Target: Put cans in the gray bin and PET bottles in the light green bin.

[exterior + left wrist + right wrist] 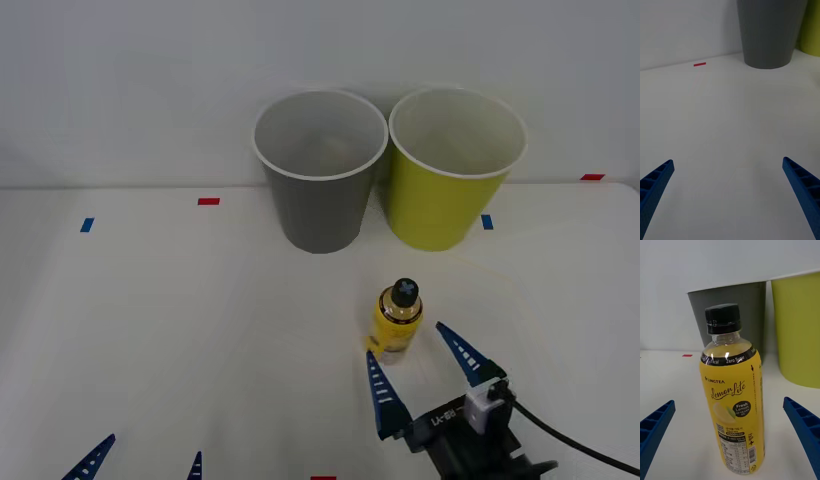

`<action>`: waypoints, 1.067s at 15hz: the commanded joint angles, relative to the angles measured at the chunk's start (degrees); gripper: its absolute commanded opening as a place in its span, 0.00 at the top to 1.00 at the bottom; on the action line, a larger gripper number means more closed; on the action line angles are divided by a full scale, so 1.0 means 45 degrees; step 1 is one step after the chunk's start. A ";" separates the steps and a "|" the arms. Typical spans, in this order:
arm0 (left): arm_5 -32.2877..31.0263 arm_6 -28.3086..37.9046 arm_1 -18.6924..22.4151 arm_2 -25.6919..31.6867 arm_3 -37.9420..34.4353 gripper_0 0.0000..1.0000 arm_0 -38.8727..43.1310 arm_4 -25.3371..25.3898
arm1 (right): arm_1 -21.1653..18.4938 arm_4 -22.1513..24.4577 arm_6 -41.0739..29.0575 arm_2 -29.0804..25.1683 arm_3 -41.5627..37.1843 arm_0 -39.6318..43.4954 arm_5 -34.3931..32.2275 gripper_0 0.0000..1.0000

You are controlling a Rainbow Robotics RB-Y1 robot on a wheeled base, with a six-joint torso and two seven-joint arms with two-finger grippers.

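While the small yellow-labelled, black-capped PET bottle (398, 316) stands upright on the white table (150, 330), the right gripper (420, 362) flanks it, fingers spread apart, not touching.

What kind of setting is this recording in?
Probably a lab test bench for sorting: a plain white table with tape marks, a gray bin, a green bin, one bottle before the open right gripper.
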 commanded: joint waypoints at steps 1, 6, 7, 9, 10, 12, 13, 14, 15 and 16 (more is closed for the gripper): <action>0.0000 0.0000 0.0000 0.0000 0.0000 0.00 0.0000 0.0000 | 0.0286 0.0114 0.0236 -0.0011 0.0011 -0.0440 0.0604 0.00; 0.0000 0.0000 0.0000 0.0000 0.0000 0.00 0.0000 0.0000 | 0.0775 0.0387 0.0627 -0.0246 0.0011 -0.1202 0.1581 0.00; 0.0000 0.0000 0.0000 0.0000 0.0000 0.00 0.0000 0.0000 | 0.0833 0.0407 0.0666 -0.0285 0.0011 -0.1339 0.1854 0.00; 0.0000 0.0000 0.0000 0.0000 0.0000 0.00 0.0000 0.0000 | 0.0990 0.0524 0.0803 -0.0422 0.0011 -0.1514 0.2264 0.00; 0.0000 0.0000 0.0000 0.0000 0.0000 0.00 0.0000 0.0000 | 0.1068 0.0563 0.0861 -0.0461 0.0011 -0.1593 0.2401 0.00; 0.0000 0.0000 0.0000 0.0000 0.0000 0.00 0.0000 0.0000 | 0.1087 0.0563 0.0920 -0.0461 0.0011 -0.1690 0.2460 0.00; 0.0000 0.0000 0.0000 0.0000 0.0000 0.00 0.0000 0.0000 | 0.1107 0.0563 0.0920 -0.0480 0.0011 -0.1710 0.2460 0.00; 0.0000 0.0000 0.0000 0.0000 0.0000 0.00 0.0000 0.0000 | 0.1165 0.0563 0.0920 -0.0461 0.0011 -0.1749 0.2460 0.03; 0.0000 0.0000 0.0000 0.0000 0.0000 0.00 0.0000 0.0000 | 0.1185 0.0583 0.0920 -0.0461 0.0011 -0.1768 0.2479 0.43; 0.0000 0.0000 0.0000 0.0000 0.0000 0.00 0.0000 0.0000 | 0.1165 0.0583 0.0920 -0.0461 0.0011 -0.1768 0.2479 0.65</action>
